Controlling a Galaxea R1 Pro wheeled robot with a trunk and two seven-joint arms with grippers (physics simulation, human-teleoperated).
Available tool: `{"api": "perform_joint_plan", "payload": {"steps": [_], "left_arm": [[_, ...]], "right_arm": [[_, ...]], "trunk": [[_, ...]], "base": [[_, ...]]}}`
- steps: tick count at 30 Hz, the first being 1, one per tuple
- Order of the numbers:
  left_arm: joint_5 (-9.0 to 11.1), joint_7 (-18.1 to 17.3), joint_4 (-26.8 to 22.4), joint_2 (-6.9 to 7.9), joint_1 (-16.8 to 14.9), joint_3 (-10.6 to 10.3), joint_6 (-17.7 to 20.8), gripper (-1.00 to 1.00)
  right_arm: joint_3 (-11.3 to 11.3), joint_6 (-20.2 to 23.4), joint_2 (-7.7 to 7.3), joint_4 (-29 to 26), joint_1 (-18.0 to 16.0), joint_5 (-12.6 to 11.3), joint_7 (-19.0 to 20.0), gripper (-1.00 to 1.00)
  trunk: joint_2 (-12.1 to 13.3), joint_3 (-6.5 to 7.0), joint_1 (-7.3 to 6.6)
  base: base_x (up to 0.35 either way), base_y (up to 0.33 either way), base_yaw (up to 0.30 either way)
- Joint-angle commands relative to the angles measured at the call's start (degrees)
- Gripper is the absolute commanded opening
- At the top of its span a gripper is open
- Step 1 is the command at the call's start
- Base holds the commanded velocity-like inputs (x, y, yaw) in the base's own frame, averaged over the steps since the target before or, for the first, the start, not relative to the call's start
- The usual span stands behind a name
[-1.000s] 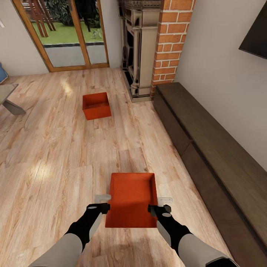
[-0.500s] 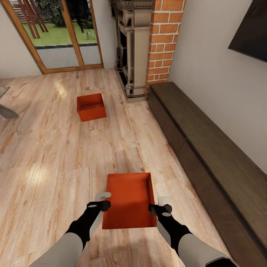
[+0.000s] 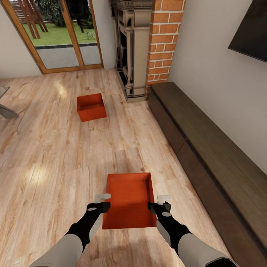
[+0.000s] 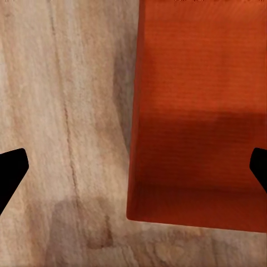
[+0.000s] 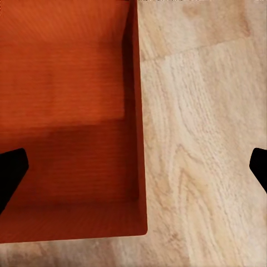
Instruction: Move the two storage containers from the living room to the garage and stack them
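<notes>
- Near bin: orange-red, open-topped, finely ribbed inside; sat on the wood-plank floor directly between the two grippers.
- Left gripper: positioned at the near bin's left wall, jaws spread wide. In the left wrist view the bin lay between the dark fingertips, its wall straddled by them, with bare floor on the outer side. Not clamped; nothing held.
- Right gripper: positioned at the near bin's right wall, jaws likewise spread. In the right wrist view the bin's wall ran between the fingertips, bin interior on one side, floor on the other. Not clamped; nothing held.
- Far bin: same colour and form, on the floor well ahead of the grippers and toward the left one's side, near the fireplace.
- Fireplace: carved stone with brick column, far ahead of the grippers.
- Glass doors: wood-framed, far ahead, beyond the left gripper's side.
- Cabinet: long, dark wood, along the wall outboard of the right gripper.
</notes>
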Motion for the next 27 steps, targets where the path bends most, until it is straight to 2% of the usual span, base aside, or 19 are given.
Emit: {"api": "perform_joint_plan", "payload": {"steps": [1,6,7,8,12,20,27], "left_arm": [[-0.04,0.02,-0.11,-0.05,0.0,0.22,0.3,1.0],[0.3,-0.29,-0.13,-0.15,0.0,0.11,-0.08,1.0],[2.34,-0.3,0.06,-0.15,0.0,-0.01,-3.16,1.0],[2.99,-0.3,0.22,-0.13,0.0,-0.06,-3.91,1.0],[4.08,-0.13,0.73,-0.13,0.0,-0.15,-4.97,1.0],[4.36,0.05,0.76,-0.18,0.0,-0.17,-4.79,1.0],[4.32,-0.02,0.66,-0.11,0.0,-0.19,-4.66,1.0]], "right_arm": [[0.45,-0.25,-0.02,0.06,-0.04,-0.39,-0.31,1.0],[0.37,-0.26,0.01,0.1,-0.04,0.48,-0.31,1.0],[0.33,-0.26,0.05,0.29,-0.04,0.75,-0.31,1.0],[0.33,-0.26,0.06,0.33,-0.04,0.78,-0.31,1.0],[0.32,-0.26,0.07,0.39,-0.04,0.81,-0.31,1.0],[0.32,-0.26,0.05,0.41,-0.04,0.82,-0.38,1.0],[0.33,-0.26,0.07,0.41,-0.04,0.82,-0.36,1.0]], "trunk": [[-0.02,-0.03,0.0],[-0.02,-0.03,0.0],[-0.02,-0.03,0.0],[-0.02,-0.03,0.0],[-0.02,-0.03,0.0],[-0.02,-0.03,0.0],[-2.83,-1.29,1.54]], "base": [[0.0,0.0,0.0],[0.0,0.0,0.0],[0.0,0.0,0.0],[0.0,0.0,0.0],[0.0,0.0,0.0],[0.0,0.0,0.0],[0.0,0.0,0.0]]}}
